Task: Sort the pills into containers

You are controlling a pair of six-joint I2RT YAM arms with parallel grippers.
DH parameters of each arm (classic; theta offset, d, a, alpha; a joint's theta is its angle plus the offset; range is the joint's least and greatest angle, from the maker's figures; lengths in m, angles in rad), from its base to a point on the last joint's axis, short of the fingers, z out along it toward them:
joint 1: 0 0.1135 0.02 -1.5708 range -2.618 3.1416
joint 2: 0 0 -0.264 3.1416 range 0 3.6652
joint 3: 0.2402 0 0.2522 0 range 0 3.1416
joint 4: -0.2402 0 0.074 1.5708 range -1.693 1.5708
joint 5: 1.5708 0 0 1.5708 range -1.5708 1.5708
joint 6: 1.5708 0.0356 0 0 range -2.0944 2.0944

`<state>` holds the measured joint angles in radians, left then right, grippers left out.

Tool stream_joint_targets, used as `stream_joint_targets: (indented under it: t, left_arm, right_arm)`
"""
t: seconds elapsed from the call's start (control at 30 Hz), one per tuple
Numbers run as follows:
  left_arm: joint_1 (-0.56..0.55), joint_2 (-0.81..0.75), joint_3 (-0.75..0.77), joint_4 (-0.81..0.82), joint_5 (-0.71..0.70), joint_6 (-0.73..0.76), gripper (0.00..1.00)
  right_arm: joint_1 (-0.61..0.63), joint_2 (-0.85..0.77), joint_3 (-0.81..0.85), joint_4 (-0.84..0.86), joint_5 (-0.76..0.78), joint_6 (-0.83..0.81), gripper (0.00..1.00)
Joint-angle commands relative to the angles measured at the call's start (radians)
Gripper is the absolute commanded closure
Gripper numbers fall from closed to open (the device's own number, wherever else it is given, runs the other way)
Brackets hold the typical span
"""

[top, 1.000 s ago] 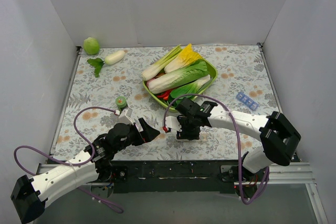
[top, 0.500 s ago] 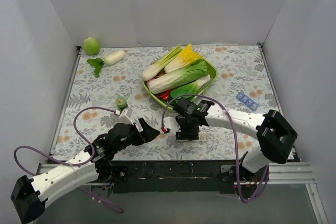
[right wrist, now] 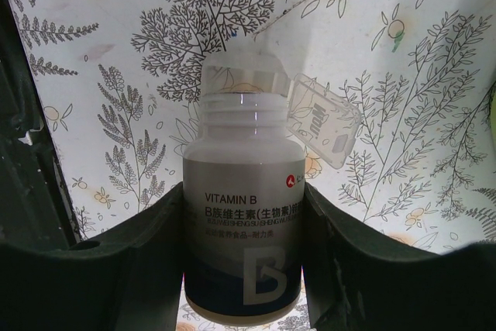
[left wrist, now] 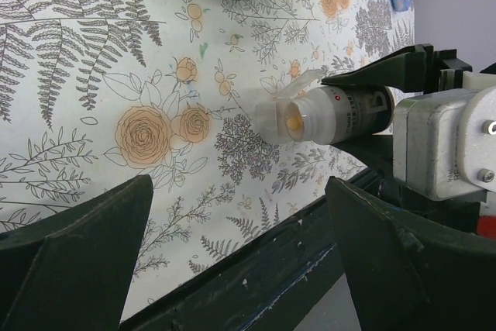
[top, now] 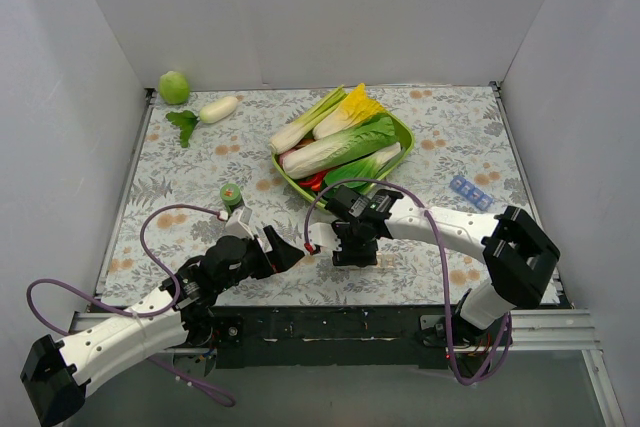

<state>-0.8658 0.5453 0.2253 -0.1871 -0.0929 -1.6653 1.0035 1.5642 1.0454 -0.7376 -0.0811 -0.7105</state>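
One "VITAMIN B" bottle (right wrist: 242, 230), cap off, clenched in the right hand (top: 342, 247); left hand (top: 288, 249) released.

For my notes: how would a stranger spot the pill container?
Start at the big green bowl. To its right, near the right wall, lies the container. It is a flat bluish strip of square compartments, unlike the round bottle in the right hand.

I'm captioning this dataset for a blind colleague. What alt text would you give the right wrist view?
The right gripper holds a white vitamin B bottle between its two dark fingers, label facing the camera. A clear pill box's flip lid is open beside the neck, with a tablecloth printed with ferns and orange flowers behind.
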Motion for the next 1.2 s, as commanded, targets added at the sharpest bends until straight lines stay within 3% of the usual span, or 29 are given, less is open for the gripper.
stream_joint_targets:
  t: [0.0, 1.17]
  left_arm:
    - [0.004, -0.008, -0.009, -0.002, -0.001, -0.001, 0.05]
    - [0.004, -0.005, -0.007, 0.0, 0.002, -0.002, 0.05]
  right_arm:
    - [0.006, 0.011, 0.034, -0.032, 0.011, -0.009, 0.99]
    - [0.018, 0.017, 0.074, -0.082, 0.012, -0.024, 0.99]
